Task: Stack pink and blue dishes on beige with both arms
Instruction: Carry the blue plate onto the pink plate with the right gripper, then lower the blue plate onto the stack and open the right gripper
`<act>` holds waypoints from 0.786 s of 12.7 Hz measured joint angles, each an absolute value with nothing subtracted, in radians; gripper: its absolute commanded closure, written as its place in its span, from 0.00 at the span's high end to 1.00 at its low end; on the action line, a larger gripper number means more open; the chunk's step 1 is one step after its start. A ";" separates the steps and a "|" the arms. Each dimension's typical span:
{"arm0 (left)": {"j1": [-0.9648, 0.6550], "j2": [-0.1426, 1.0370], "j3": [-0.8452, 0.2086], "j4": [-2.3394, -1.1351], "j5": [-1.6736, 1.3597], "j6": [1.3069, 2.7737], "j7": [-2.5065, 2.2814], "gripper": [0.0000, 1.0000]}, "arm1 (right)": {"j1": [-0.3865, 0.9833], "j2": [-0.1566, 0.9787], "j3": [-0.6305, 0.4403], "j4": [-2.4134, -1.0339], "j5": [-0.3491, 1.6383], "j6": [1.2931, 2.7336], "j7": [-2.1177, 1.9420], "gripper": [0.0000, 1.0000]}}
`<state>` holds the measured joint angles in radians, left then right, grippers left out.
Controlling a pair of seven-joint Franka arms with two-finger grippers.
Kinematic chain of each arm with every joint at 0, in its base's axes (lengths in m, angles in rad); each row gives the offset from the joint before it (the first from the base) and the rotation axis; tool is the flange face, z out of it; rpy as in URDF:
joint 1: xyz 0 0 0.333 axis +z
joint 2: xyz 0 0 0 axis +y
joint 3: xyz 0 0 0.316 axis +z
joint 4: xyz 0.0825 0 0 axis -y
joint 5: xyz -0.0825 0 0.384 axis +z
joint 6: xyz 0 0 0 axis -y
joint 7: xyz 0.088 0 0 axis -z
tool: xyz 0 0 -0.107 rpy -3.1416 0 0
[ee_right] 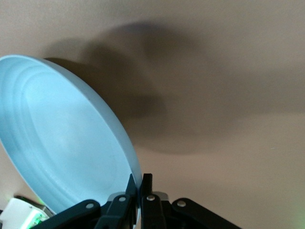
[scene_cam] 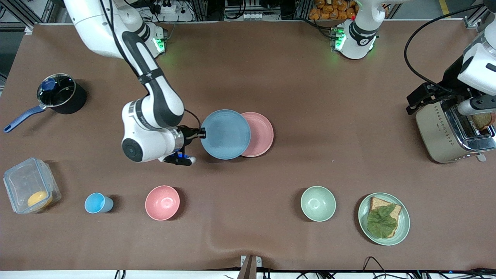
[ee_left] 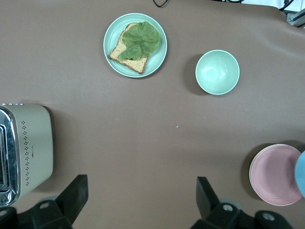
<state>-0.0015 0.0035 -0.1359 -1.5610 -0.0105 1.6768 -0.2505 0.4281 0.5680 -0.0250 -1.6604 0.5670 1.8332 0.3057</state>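
Note:
My right gripper (scene_cam: pixel 201 133) (ee_right: pixel 140 181) is shut on the rim of the light blue plate (scene_cam: pixel 226 134) (ee_right: pixel 66 143). That plate hangs off the table and overlaps the edge of the pale pink plate (scene_cam: pixel 261 133) (ee_left: pixel 276 174) at mid-table. In the left wrist view a thin pale rim shows under the pink plate's edge; the beige plate is otherwise hidden. My left gripper (scene_cam: pixel 420 100) (ee_left: pixel 141 183) is open and holds nothing. It hangs over bare table beside the toaster (scene_cam: pixel 453 130) (ee_left: pixel 24 148).
Along the edge nearest the front camera stand a clear container (scene_cam: pixel 31 190), a small blue cup (scene_cam: pixel 97 203), a pink bowl (scene_cam: pixel 162 202), a green bowl (scene_cam: pixel 318 203) and a green plate (scene_cam: pixel 403 230) with bread and a leaf. A black pot (scene_cam: pixel 62 99) sits at the right arm's end.

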 measured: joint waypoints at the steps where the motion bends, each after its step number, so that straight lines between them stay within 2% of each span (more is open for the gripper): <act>1: -0.001 0.004 -0.136 -1.561 -0.010 1.677 -0.250 1.00 | 0.446 0.568 -0.025 -1.666 0.569 1.851 0.332 0.00; 6: -0.001 0.004 -0.136 -1.561 -0.010 1.677 -0.250 1.00 | 0.562 0.568 -0.025 -1.704 0.569 1.985 0.457 0.00; 10: -0.001 0.004 -0.136 -1.561 -0.010 1.677 -0.250 1.00 | 0.588 0.569 -0.026 -1.723 0.569 2.026 0.477 0.00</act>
